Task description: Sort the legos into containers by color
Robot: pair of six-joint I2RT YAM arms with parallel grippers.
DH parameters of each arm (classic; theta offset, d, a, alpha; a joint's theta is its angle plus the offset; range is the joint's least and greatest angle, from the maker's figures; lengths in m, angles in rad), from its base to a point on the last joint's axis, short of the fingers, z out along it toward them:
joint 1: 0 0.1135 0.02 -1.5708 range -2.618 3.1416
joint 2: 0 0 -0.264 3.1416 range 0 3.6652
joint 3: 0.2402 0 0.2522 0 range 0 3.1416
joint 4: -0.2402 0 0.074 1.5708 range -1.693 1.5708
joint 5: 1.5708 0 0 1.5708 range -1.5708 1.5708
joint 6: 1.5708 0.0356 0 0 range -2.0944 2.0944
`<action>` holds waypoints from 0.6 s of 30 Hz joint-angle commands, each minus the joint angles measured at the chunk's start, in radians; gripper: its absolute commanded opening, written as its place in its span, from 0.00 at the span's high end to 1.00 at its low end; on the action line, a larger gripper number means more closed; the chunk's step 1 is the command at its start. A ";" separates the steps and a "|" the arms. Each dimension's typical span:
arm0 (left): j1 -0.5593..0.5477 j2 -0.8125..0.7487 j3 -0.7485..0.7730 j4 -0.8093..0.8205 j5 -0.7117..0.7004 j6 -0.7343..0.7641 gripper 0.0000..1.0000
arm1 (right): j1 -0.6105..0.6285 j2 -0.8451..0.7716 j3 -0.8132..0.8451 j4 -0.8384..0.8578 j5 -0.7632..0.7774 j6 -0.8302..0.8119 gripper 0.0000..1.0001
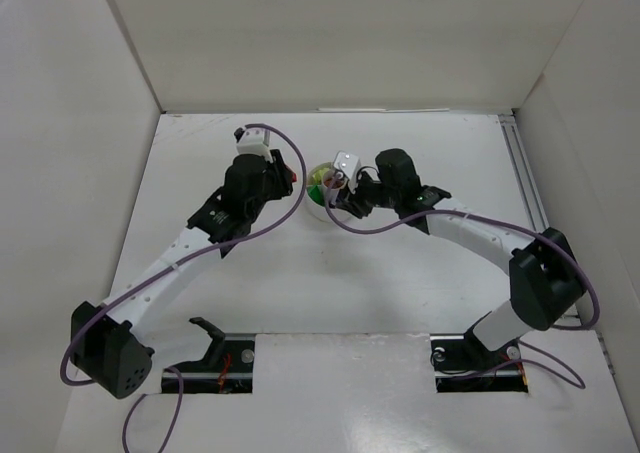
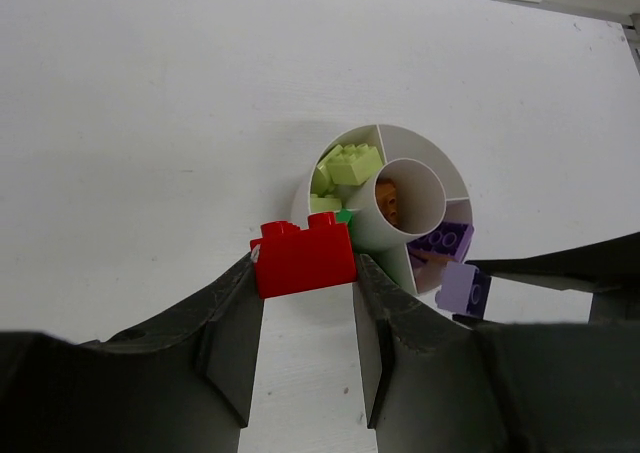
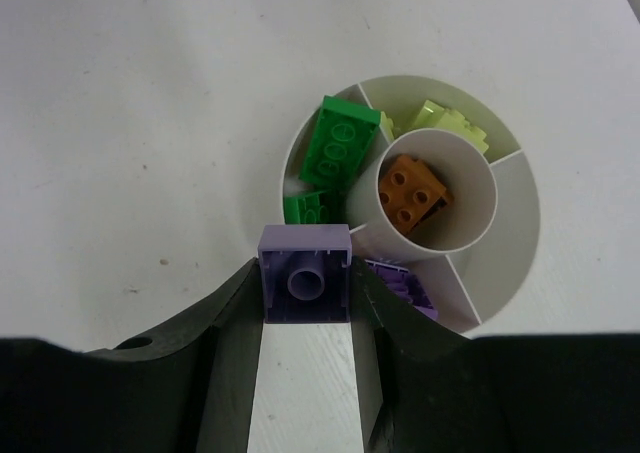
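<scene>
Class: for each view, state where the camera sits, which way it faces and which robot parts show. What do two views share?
Top external: above and behind the robot, facing down on the left arm, right arm and white dish.
Left wrist: on the left arm, facing down past the left end effector, shut on a red brick.
Right wrist: on the right arm, facing down past the right end effector, shut on a purple brick.
Shared: both wrist views show the dish, an orange brick in its centre well.
</scene>
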 commanded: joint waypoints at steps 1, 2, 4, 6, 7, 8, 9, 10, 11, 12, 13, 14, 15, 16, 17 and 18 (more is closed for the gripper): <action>0.013 -0.050 -0.012 0.018 0.008 -0.003 1.00 | 0.005 0.020 0.048 0.080 0.050 -0.005 0.73; 0.013 -0.061 -0.012 0.009 0.008 -0.003 1.00 | 0.005 0.021 0.048 0.080 0.074 -0.005 0.73; 0.013 -0.061 -0.012 0.009 0.008 -0.003 1.00 | 0.005 0.030 0.048 0.080 0.096 -0.005 0.73; 0.013 -0.070 -0.012 0.009 0.008 -0.003 1.00 | 0.005 0.042 0.048 0.080 0.122 0.004 0.73; 0.013 -0.070 -0.012 0.009 -0.001 -0.003 1.00 | 0.005 0.042 0.048 0.080 0.122 0.004 0.73; 0.022 -0.070 -0.012 0.009 -0.001 -0.003 1.00 | 0.005 0.051 0.048 0.080 0.133 0.004 0.73; 0.022 -0.070 -0.012 0.009 -0.001 -0.003 1.00 | 0.005 0.062 0.048 0.080 0.143 0.013 0.73; 0.023 -0.070 -0.012 0.000 -0.001 -0.003 1.00 | 0.005 0.062 0.048 0.080 0.143 0.014 0.74; 0.023 -0.070 -0.012 0.000 -0.001 -0.003 1.00 | 0.005 0.071 0.048 0.080 0.165 0.023 0.74; 0.023 -0.070 -0.012 0.000 -0.001 -0.003 1.00 | 0.005 0.071 0.048 0.080 0.165 0.033 0.74; 0.023 -0.070 -0.012 0.000 -0.001 -0.003 1.00 | 0.005 0.082 0.048 0.080 0.197 0.033 0.74; 0.023 -0.070 -0.012 0.000 -0.001 -0.003 1.00 | 0.005 0.082 0.048 0.080 0.212 0.046 0.75; 0.023 -0.070 -0.012 0.000 -0.001 -0.003 1.00 | 0.005 0.082 0.048 0.080 0.234 0.061 0.75; 0.023 -0.070 -0.012 0.000 -0.001 -0.003 1.00 | 0.005 0.082 0.048 0.080 0.276 0.061 0.75; 0.023 -0.070 -0.021 0.000 -0.001 -0.003 1.00 | 0.005 0.082 0.039 0.089 0.295 0.070 0.75; 0.023 -0.070 -0.022 0.000 -0.001 -0.003 1.00 | 0.005 0.082 0.039 0.089 0.309 0.070 0.75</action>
